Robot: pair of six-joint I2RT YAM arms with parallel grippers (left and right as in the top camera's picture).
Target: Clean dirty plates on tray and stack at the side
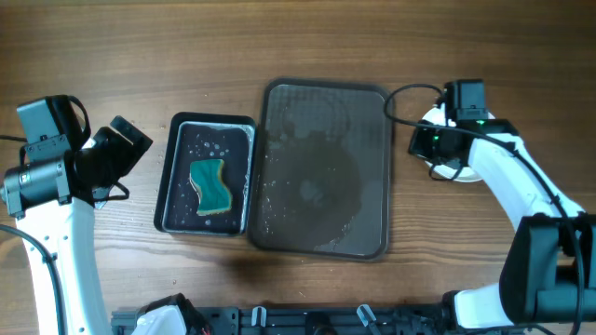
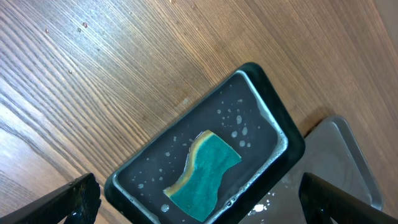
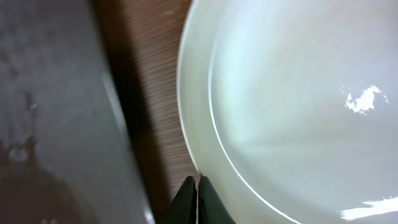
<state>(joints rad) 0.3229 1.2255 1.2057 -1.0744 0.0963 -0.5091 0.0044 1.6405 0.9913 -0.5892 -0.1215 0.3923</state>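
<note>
**Operator A:** Status, from the left?

**Operator B:** Our left hand (image 1: 119,152) hangs spread wide beside the soap dish (image 1: 170,177), with the sponge (image 1: 211,185) lying in it. The tray (image 1: 321,93) is wet and holds no plates.

**Operator A:** And the plate?

**Operator B:** The plate (image 3: 298,93) lies on the desk (image 1: 279,37), just right of the tray. Our right hand (image 3: 196,190) has its fingers pressed together at the rim. We cannot tell whether they pinch it. We judge this to be stacking: release only when the plate sits flat, then lift straight up.

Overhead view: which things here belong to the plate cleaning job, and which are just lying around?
Part of the job: grey tray, white plate, sponge, black tub of soapy water.
Just lying about: nothing loose that I can see; only the wooden table and a black rail at its front edge.
</note>
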